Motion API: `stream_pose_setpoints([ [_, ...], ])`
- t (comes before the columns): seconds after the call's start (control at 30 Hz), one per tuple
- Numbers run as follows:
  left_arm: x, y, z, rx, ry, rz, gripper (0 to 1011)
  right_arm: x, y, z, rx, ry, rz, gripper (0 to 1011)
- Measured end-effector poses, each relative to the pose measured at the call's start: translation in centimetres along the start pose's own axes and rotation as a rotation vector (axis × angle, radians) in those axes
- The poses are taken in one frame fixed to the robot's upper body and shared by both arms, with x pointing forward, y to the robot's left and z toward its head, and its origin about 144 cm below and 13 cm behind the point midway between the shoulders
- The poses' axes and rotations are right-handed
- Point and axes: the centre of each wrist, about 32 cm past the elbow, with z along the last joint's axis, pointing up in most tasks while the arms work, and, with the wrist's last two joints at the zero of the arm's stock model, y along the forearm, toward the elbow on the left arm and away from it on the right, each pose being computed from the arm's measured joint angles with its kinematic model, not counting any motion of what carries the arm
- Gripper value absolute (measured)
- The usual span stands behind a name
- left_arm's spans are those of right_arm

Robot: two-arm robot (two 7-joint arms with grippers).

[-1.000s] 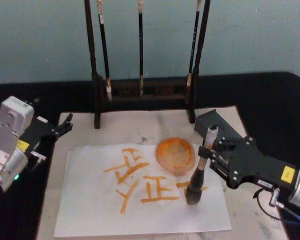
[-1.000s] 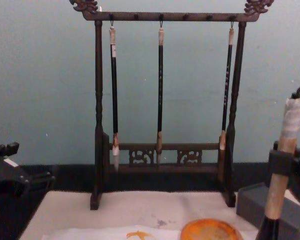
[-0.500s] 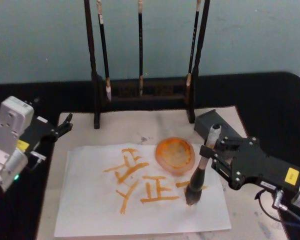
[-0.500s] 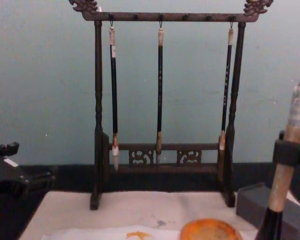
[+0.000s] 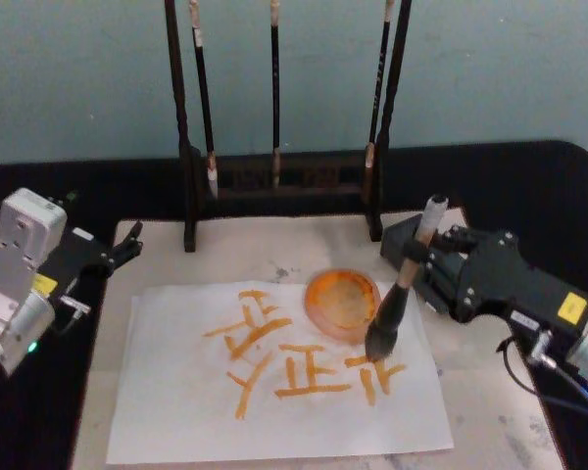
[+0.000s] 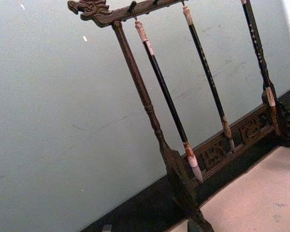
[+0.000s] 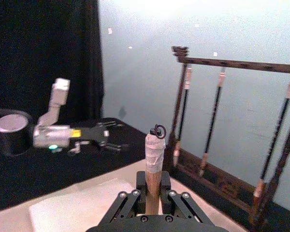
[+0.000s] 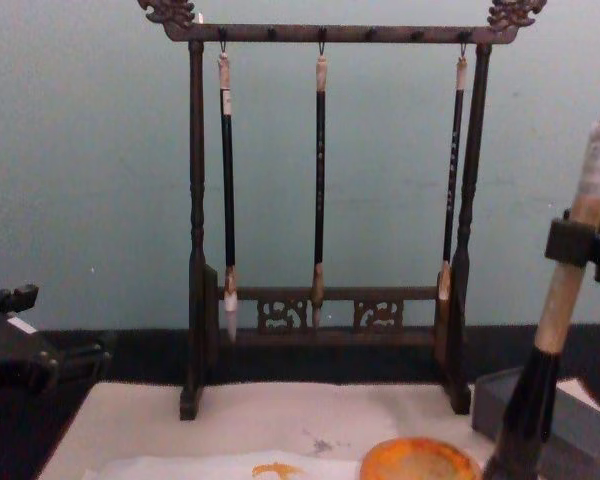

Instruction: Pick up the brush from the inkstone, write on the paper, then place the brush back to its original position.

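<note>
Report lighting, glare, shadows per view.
Head view: even light, no hard shadow from the brush in the right gripper on the paper. Chest view: flat light; rack throws no clear shadow on the wall. Right wrist view: wall glares white above the rack, black backdrop behind the left gripper. Left wrist view: bright wall, no strong shadows.

White paper (image 5: 176, 392) streaked with orange strokes. Pale tan handle, black ferrule, white-wrapped end on brush (image 5: 392, 311). Round orange dish (image 5: 341, 302). Dark brown rack (image 5: 189, 147), black-handled thin brushes (image 5: 274, 98). Cream mat (image 5: 274, 245), black desk (image 5: 529, 196), teal wall (image 5: 78, 78).
</note>
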Motion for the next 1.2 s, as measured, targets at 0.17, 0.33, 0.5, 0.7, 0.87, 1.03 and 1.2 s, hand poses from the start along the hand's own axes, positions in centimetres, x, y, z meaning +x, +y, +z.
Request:
stream_pose_setpoints([
  [0.17, 0.0, 0.0, 0.0, 0.0, 0.0, 0.0, 1010, 0.7, 1.1, -0.3, -0.004, 0.04, -0.061, 176],
  [0.33, 0.0, 0.0, 0.0, 0.0, 0.0, 0.0, 1010, 1.3, 2.1, -0.7, -0.014, 0.083, -0.106, 176],
  [0.5, 0.0, 0.0, 0.0, 0.0, 0.0, 0.0, 1010, 2.0, 3.0, -1.0, -0.006, 0.116, -0.131, 176],
  [0.7, 0.0, 0.0, 0.0, 0.0, 0.0, 0.0, 1010, 2.6, 4.1, -1.1, 0.023, 0.157, -0.152, 176],
  [0.87, 0.0, 0.0, 0.0, 0.0, 0.0, 0.0, 1010, 2.9, 4.9, -1.3, 0.04, 0.204, -0.188, 176],
  [1.03, 0.0, 0.0, 0.0, 0.0, 0.0, 0.0, 1010, 3.7, 5.8, -1.8, 0.048, 0.32, -0.264, 176],
  [1.2, 0.0, 0.0, 0.0, 0.0, 0.0, 0.0, 1010, 4.6, 6.5, -2.2, 0.053, 0.446, -0.317, 176],
])
